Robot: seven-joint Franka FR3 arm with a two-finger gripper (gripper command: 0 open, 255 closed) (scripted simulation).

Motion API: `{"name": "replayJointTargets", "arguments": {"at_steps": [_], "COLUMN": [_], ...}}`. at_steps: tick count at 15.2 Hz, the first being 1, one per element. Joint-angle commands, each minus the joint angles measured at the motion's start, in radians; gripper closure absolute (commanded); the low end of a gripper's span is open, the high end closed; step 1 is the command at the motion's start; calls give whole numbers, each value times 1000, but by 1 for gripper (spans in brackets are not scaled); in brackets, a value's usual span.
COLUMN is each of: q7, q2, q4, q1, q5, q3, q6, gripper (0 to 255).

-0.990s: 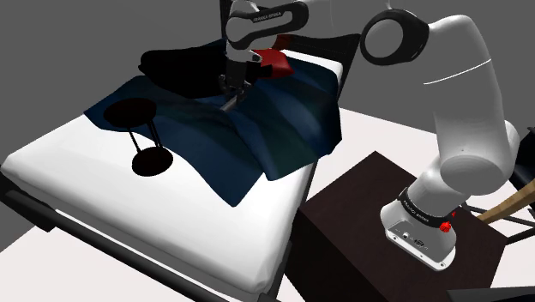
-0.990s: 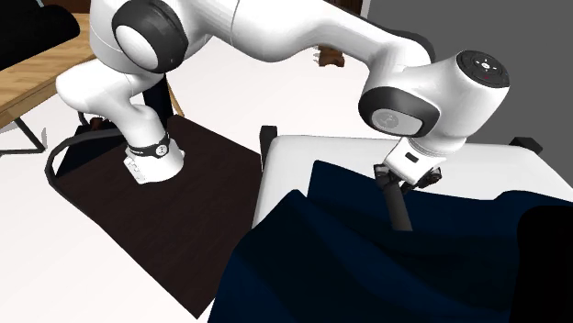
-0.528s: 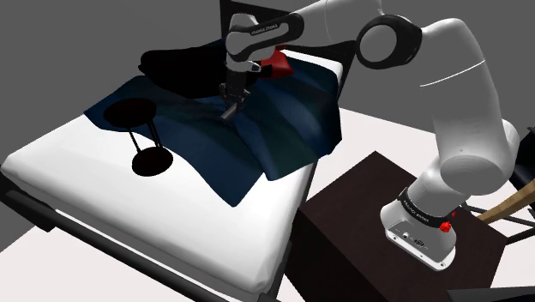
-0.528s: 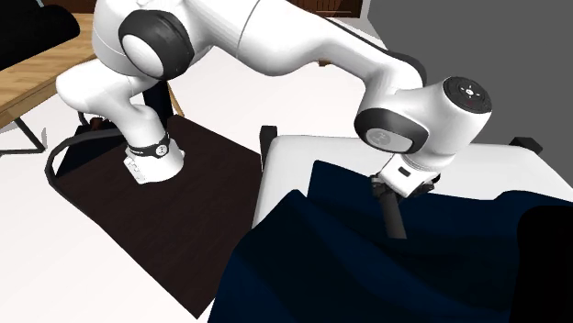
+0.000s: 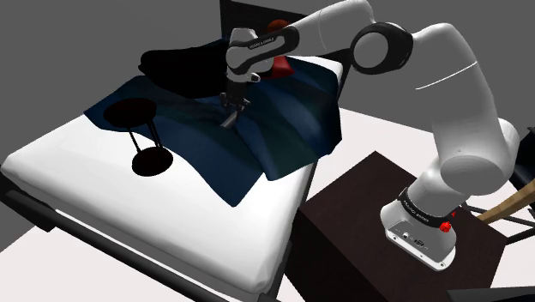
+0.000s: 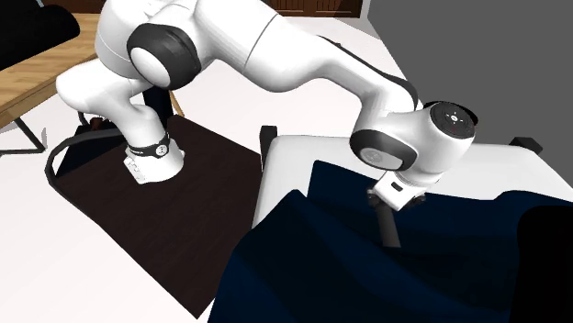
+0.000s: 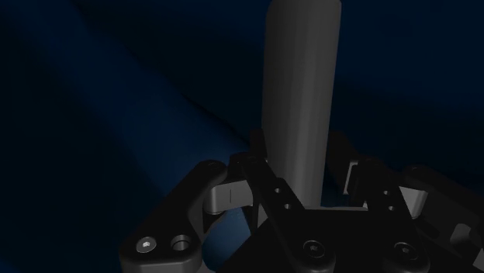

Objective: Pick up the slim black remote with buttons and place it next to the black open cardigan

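Gripper (image 5: 231,105) was clenched on slim dark remote (image 5: 228,118), remote roughly level close over blue blanket (image 5: 283,129), near black cardigan (image 5: 180,70). Step needed, imo: firm grip, low carry twd cardigan edge, remote laid flat beside it, not on it; release only once resting.

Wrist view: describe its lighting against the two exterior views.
Wrist view: dim, the remote in the hand reads dark grey on a nearly black blue blanket. Shoulder view: evenly lit, white mattress bright, cardigan a flat black patch without shading. Second exterior view: bright, soft highlights on the arm.
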Motion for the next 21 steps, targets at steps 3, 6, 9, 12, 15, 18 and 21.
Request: {"name": "replayJointTargets", "arguments": {"at_steps": [3,6,9,12,15,18,21], "q7": [-6,-10,-14,-18,-22,-26,-26], "q2": [35,61,88,117,148,184,184], "q4": [6,9,16,26,40,58,58], "q1": [2,4,6,8,11,14,14], "q5": [-2,-3,-5,-6,-7,-9,-9], "q3": [-3,-4,-6,-8,-10,-12,-12], "q6": [29,51,71,89,106,124,124], "gripper": [255,255,255,255,255,255,255]}}
